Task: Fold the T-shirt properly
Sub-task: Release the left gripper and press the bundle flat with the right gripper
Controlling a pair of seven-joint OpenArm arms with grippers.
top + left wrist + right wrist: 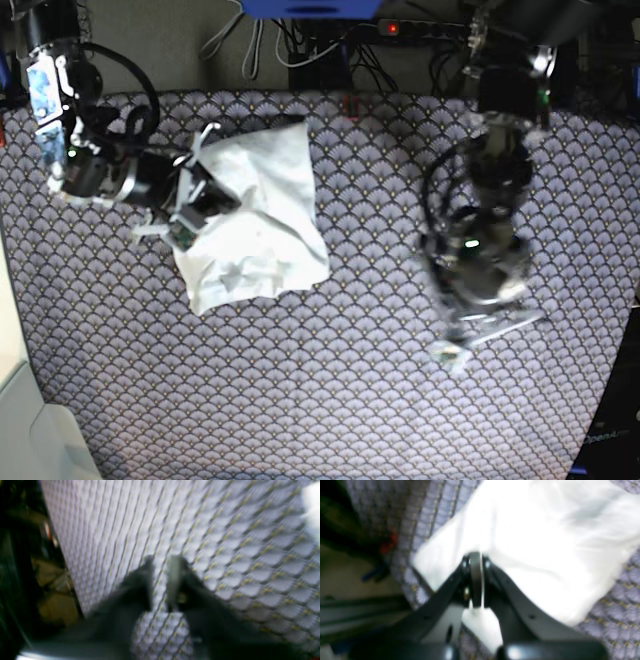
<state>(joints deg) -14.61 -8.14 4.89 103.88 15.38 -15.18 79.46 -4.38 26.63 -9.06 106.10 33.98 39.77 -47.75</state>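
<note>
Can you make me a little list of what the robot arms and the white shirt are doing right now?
T-shirt: white, crumpled, lying on the patterned tablecloth
right gripper: fingers shut, holding nothing, above the shirt
left gripper: fingers nearly together, holding nothing, over bare cloth away from the shirt
picture quality: both wrist views are blurry
fold: not neat yet

T-shirt [258,225] lies on tablecloth [350,400] (base view's left).

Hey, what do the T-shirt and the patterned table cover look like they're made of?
T-shirt: soft white fabric, matte, likely cotton knit; it lies crumpled in folds and creases. Table cover: seemingly a printed or woven cloth, matte, with a repeating grey-lilac scallop pattern and yellowish lines; the blur leaves the weave unclear.
</note>
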